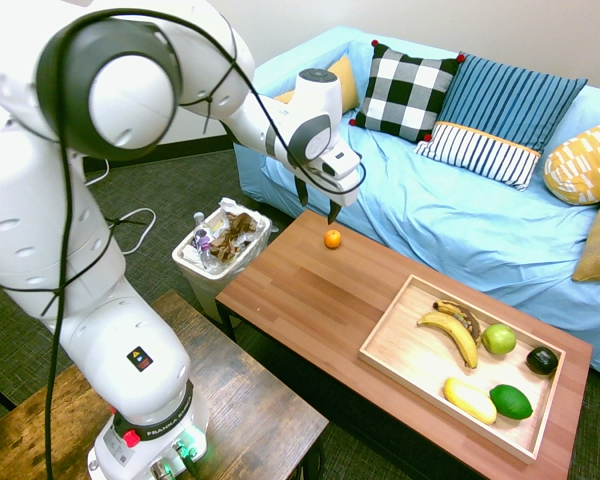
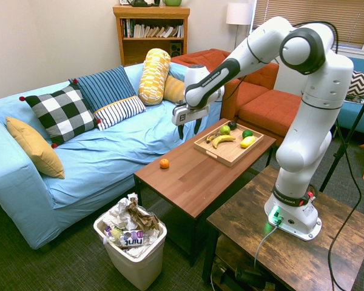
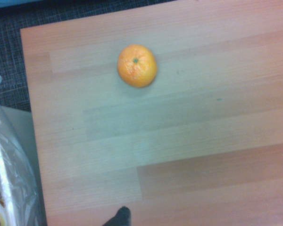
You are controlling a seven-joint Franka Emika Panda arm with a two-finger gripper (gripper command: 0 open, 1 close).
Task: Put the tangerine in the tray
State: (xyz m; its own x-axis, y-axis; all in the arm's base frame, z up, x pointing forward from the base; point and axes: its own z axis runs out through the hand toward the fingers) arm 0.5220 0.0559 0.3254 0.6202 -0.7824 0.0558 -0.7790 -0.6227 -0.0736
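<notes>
- Hanging above the sofa-side end of the table, the gripper (image 2: 188,127) is pointing its two dark fingers downward with a clear gap between them, holding nothing.
- The tangerine (image 1: 332,238) is sitting below and just beside those fingers, not touching them; it is small, round and bright orange, and in the wrist view (image 3: 137,65) its skin is showing a dimpled, slightly glossy texture with a tiny green stem mark.
- The fruit is resting on the coffee table (image 1: 310,300), a long rectangular top of reddish-brown wood-grain planks on dark legs, near the corner closest to the sofa.
- The tray (image 1: 390,340) is lying at the table's far end, well apart from the tangerine; it is a shallow rectangle of pale, smooth wood with low raised sides.
- Inside the tray, curved yellow bananas (image 1: 452,328), a round green apple (image 1: 498,339), a dark avocado-like fruit (image 1: 542,361), an oval yellow fruit (image 1: 469,400) and a green lime (image 1: 511,401) are lying.
- A white plastic trash bin (image 1: 218,252) stuffed with crumpled wrappers is standing on the carpet beside the table's near end.
- A sofa (image 2: 97,151) draped in soft light-blue cloth is running along the table, carrying checked, striped and patterned cushions.
</notes>
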